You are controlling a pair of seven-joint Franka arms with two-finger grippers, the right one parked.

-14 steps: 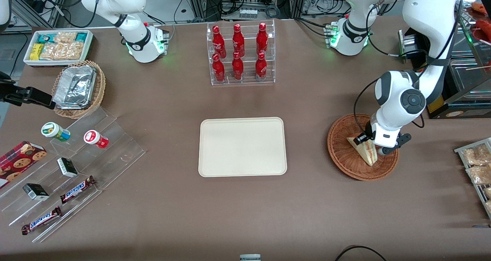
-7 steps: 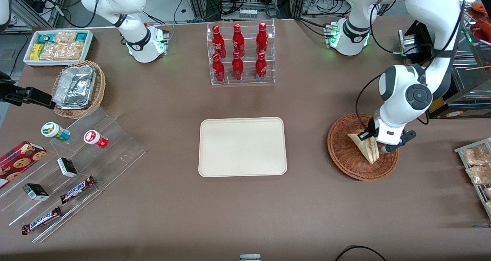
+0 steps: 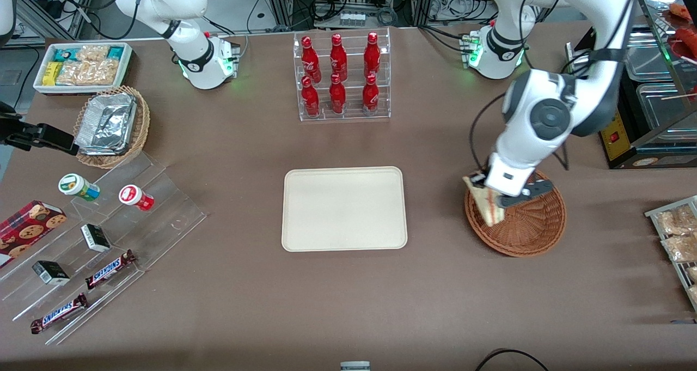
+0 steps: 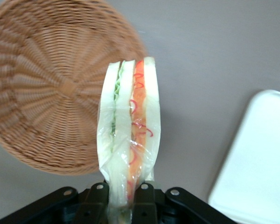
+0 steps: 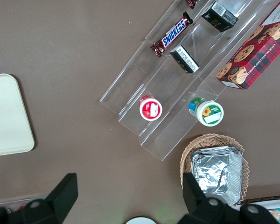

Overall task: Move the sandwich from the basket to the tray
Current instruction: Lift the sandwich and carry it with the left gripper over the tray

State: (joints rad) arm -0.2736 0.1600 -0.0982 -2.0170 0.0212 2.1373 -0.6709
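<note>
Claw (image 3: pixel 493 196) is clamped on the sandwich (image 3: pixel 486 203), fingers (image 4: pixel 99 198) pinching the wrapped wedge at its narrow end. The sandwich hangs clear above the rim of the reddish-brown wicker basket (image 3: pixel 525 226), on the side facing the tray (image 3: pixel 344 207). Wrist view: sandwich (image 4: pixel 129 130) wrapped in clear film, green and red-orange layers showing on the cut edge, basket (image 4: pixel 51 88) under it with nothing in it, a corner of the tray (image 4: pixel 256 168) close by.

Tray lies flat mid-bench, bare, well apart from the basket.

Bench (image 3: pixel 348 305) is covered in matte brown, no clutter in the middle. Farther from the front camera than the tray: a clear acrylic rack with six red cola bottles (image 3: pixel 340 77). Toward the parked arm's end: a tan wicker basket with foil containers (image 3: pixel 111 126), a white bin of snack packets (image 3: pixel 81 66), and a clear stepped acrylic riser (image 3: pixel 103 240) carrying two small cups, two dark small boxes and two Snickers bars (image 3: pixel 109 267); a cookie box (image 3: pixel 27 229) sits just beside it. Toward the working arm's end: a rack with bagged snacks (image 3: pixel 675 235) at the bench edge, and a metal-and-glass cabinet (image 3: pixel 653 87) next to the bench.

Room: aluminium framing and cable bundles along the bench edge farthest from the front camera, green status lights on both arm bases.
</note>
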